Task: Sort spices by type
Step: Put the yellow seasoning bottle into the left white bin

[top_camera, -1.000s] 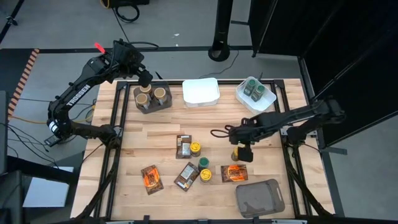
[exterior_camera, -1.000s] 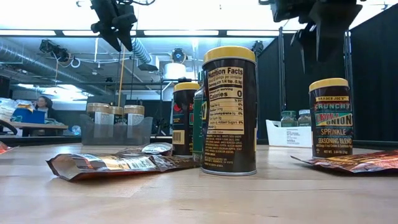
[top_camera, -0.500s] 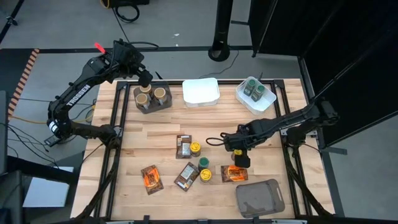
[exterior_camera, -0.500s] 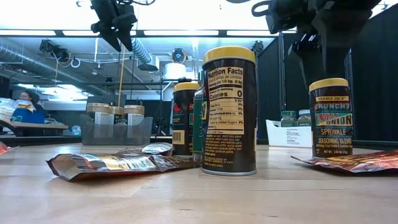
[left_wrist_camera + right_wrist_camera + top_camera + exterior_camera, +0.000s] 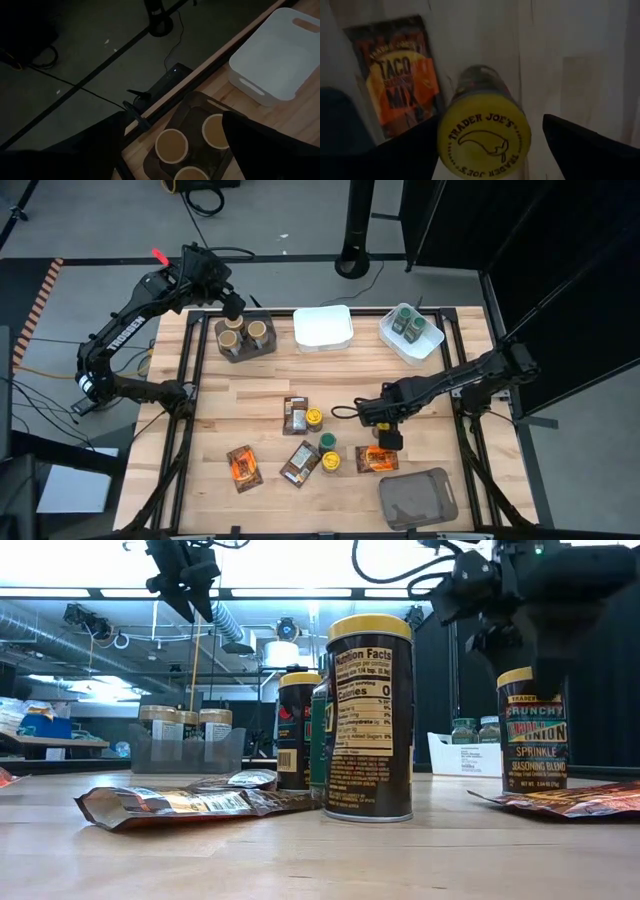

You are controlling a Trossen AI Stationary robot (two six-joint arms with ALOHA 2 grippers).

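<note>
My right gripper point(image 5: 490, 150) is open and hangs low over a yellow-lidded spice jar point(image 5: 484, 135); one finger stands on either side of the lid. That jar stands upright on the table point(image 5: 532, 730), next to an orange taco-mix packet point(image 5: 400, 75). More jars point(image 5: 314, 417) and flat packets point(image 5: 299, 463) sit mid-table. My left gripper point(image 5: 172, 145) is open, raised above a dark bin point(image 5: 245, 337) at the far left that holds tan-lidded jars point(image 5: 171, 146).
A white tray point(image 5: 322, 327) sits at the far edge, and another point(image 5: 410, 330) holds green-lidded jars. A grey bin point(image 5: 418, 498) lies at the near right. An orange packet point(image 5: 242, 465) lies near left. A green-lidded jar point(image 5: 327, 442) stands between the two yellow-lidded ones.
My right gripper has moved toward the table's near edge and come down, so that its fingers now flank the lid of the yellow-lidded jar at the right. The jar has stayed in place.
</note>
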